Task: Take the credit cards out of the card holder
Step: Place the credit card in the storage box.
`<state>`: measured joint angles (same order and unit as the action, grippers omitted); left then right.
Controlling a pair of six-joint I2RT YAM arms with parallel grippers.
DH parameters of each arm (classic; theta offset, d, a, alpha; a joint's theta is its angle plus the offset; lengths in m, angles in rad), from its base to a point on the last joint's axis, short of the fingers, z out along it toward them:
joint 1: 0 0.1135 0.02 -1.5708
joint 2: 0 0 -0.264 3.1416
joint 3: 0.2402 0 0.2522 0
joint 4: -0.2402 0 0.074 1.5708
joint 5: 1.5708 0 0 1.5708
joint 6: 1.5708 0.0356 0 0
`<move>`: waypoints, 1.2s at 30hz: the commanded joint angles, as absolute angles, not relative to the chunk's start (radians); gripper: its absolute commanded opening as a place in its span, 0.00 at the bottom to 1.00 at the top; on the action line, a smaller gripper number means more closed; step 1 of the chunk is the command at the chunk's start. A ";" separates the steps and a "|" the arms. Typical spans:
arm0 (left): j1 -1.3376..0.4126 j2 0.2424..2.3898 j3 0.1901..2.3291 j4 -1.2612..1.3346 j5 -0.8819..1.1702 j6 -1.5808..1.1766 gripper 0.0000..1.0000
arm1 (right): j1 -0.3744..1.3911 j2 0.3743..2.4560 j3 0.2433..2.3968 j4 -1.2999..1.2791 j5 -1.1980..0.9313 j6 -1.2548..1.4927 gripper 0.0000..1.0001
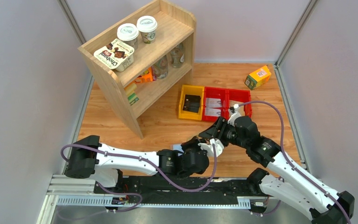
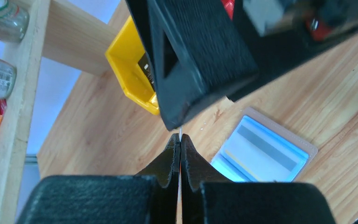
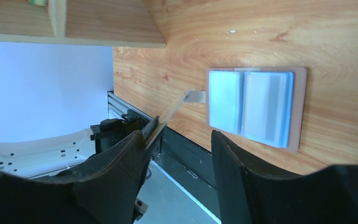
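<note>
Credit card [image 3: 168, 116] clamped edge-on in left gripper [image 2: 180, 140], near card holder [image 3: 254, 105]; right gripper [image 3: 179, 149] spread, alongside.

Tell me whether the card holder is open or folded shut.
Open. The card holder lies spread flat on the table, with both blue pocket panels facing up side by side.

Bright, even, diffuse light.
Soft shadows overhead; wrist views blurred up close, mild sheen on the table [image 3: 261, 28].
</note>
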<state>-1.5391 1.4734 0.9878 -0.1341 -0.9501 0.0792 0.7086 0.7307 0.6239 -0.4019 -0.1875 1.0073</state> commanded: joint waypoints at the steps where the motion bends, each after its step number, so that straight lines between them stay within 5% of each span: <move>1: -1.557 1.496 1.040 -0.051 -0.985 0.198 0.00 | 0.707 0.745 0.598 -0.362 -0.206 1.043 0.55; 4: -1.563 1.512 1.046 -0.051 -0.976 0.204 0.00 | 0.707 0.758 0.583 -0.331 -0.212 1.052 0.44; 10: -1.568 1.499 1.040 -0.083 -0.977 0.141 0.04 | 0.706 0.758 0.572 -0.328 -0.193 1.039 0.01; 12: -1.568 1.476 1.025 -0.086 -0.974 0.107 0.10 | 0.706 0.755 0.571 -0.328 -0.180 1.023 0.00; 17: -1.563 1.405 0.983 -0.097 -0.963 0.006 0.49 | 0.689 0.738 0.574 -0.330 -0.104 0.960 0.00; 19: -1.546 1.336 0.951 -0.115 -0.922 -0.095 0.56 | 0.655 0.727 0.577 -0.330 -0.087 0.914 0.00; 36: -1.195 0.997 0.712 -0.271 -0.463 -0.811 0.68 | 0.010 0.874 0.652 -0.279 -0.061 0.591 0.00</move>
<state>-1.2335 1.0145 0.7441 -0.2401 -0.5652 -0.6373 0.1150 0.8066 0.6025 -0.3550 -0.1009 0.6834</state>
